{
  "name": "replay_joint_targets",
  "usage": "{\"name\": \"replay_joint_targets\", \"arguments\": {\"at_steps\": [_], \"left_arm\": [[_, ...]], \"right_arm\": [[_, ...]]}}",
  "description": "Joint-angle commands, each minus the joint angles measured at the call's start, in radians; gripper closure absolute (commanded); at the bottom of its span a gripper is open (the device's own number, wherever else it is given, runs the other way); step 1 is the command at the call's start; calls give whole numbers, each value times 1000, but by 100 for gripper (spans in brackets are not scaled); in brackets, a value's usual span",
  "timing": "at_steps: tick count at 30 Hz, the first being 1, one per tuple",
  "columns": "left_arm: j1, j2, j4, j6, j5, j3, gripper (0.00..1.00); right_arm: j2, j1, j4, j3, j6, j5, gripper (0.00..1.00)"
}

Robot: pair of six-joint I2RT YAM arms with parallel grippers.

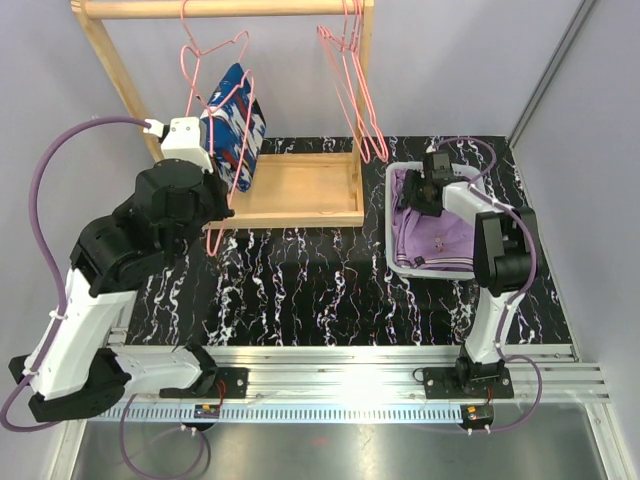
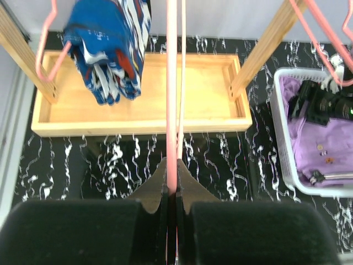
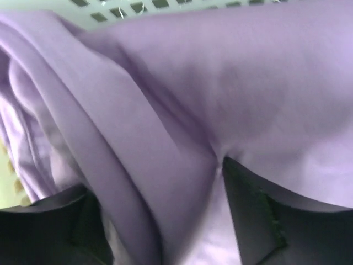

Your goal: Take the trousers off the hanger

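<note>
Clamps pink hanger wire (image 2: 172, 99) in left gripper (image 2: 172, 171), bottom centre; straddles lilac trousers (image 3: 182, 83) in basket (image 2: 277, 105), right edge, with right gripper (image 3: 160, 190), hold unclear.

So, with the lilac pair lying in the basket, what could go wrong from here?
1. The right fingers stand on either side of a fold of the lilac trousers in the basket; if the arm rises, the cloth may come out with it.
2. The left fingers are shut on a thin wire of the pink hanger; it may slip, or swing into the blue trousers hanging beside it.
</note>
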State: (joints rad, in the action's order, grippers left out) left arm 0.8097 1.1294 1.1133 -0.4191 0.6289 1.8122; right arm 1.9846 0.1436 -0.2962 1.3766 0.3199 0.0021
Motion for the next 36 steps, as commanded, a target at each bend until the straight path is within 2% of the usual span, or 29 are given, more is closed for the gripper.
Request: {"name": "replay_joint_targets", "arguments": {"at_steps": [1, 3, 5, 6, 9, 11, 15, 17, 21, 24, 27, 31, 33, 36], "left_arm": [[-1, 55, -32, 62, 55, 78, 100], [-1, 84, -46, 83, 54, 108, 100], [-1, 118, -61, 89, 57, 122, 100], [-3, 127, -69, 100, 60, 130, 100], [-3, 170, -92, 120, 84, 147, 100], [-3, 194, -124, 143, 98, 156, 100], [-6, 262, -222, 206, 77, 157, 100], [-18, 292, -271, 230, 78, 164, 100], [-93, 346, -386, 272, -14, 170, 100], [-110, 391, -469, 321, -57, 194, 100], [-151, 466, -494, 332, -121, 275, 100], [-190, 538, -562, 338, -181, 297, 100], [-227, 608, -543, 309, -236, 370, 100], [-239, 722, -477, 325, -241, 464, 100]], "right_arm": [[-163, 4, -60, 39, -1, 48, 22], [-284, 2, -84, 52, -5, 52, 17], [-372, 2, -130, 73, -13, 67, 3], [-454, 4, -147, 76, -13, 81, 1], [-626, 2, -199, 65, -15, 98, 1], [-717, 4, -221, 23, -10, 50, 1], [-988, 2, -201, -85, 8, -169, 0], [-1062, 1, -234, -114, 45, -211, 0], [-1312, 2, -244, -183, 70, -353, 1], [-1452, 2, -256, -238, 99, -382, 0], [-1529, 4, -273, -280, 140, -431, 0], [-1578, 2, -268, -345, 203, -507, 0], [-1601, 2, -256, -370, 218, -554, 1], [-1627, 2, -277, -384, 216, -574, 1]]}}
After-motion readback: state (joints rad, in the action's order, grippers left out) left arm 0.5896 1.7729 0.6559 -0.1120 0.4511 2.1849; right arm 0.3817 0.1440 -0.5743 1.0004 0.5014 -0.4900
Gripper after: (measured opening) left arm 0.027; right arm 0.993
